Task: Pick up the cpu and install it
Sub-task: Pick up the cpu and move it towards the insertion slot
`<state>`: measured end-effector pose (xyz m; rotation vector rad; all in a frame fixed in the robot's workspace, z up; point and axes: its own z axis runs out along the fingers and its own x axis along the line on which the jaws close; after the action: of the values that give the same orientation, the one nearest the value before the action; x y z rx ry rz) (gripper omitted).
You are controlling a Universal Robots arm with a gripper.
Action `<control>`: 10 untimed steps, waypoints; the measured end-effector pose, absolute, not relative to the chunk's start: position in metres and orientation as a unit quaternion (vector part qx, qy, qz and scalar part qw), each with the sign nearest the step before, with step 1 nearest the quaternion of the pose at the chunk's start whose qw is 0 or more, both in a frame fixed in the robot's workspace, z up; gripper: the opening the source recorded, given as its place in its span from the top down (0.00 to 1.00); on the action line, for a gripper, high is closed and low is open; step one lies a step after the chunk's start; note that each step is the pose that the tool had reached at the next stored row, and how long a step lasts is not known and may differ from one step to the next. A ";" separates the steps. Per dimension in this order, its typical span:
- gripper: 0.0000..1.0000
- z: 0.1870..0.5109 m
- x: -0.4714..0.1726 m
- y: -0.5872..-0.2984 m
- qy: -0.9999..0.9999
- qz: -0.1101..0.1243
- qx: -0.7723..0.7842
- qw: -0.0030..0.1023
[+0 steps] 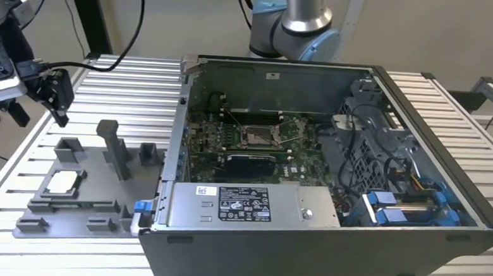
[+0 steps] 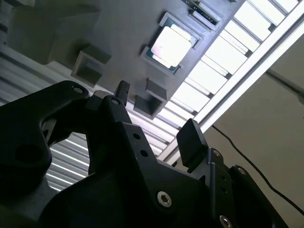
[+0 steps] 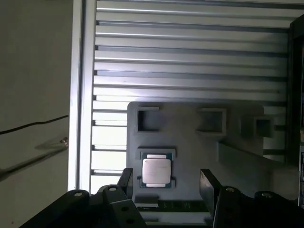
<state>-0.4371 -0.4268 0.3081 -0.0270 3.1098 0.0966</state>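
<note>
Black and two-fingered, the gripper [image 1: 58, 106] hangs in the air over the slatted aluminium table [image 1: 123, 81], above the far end of the grey plastic fixture plate [image 1: 100, 197] at the exterior view's left. Its fingers [image 3: 126, 180] stand apart with nothing between them. The cpu [image 1: 64, 181], a small flat square chip with a pale silver-grey metal top and a thin darker rim, lies in a shallow recess of that plate, well below the gripper and untouched. Judged from this, the task is at its very start: the pick-up is not yet made, and the whole carry to the open dark grey computer case [image 1: 326, 243] is left. So is the seating in the dark square socket frame [image 1: 258, 135] on the green motherboard [image 1: 204, 142]. The chip lies flat with its metal top upward. In the first wrist view its edges run square with the plate's edges and the table slats. It looks so nearly square that no clear long axis can be told.
</note>
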 end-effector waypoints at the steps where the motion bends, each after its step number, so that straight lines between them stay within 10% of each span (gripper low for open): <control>1: 0.00 0.307 -0.437 -0.427 0.999 0.031 -0.009 0.015; 10: 0.00 0.295 -0.437 -0.427 0.999 0.031 -0.009 0.011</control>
<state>-0.4372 -0.4268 0.2947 -0.0267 3.1184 0.0969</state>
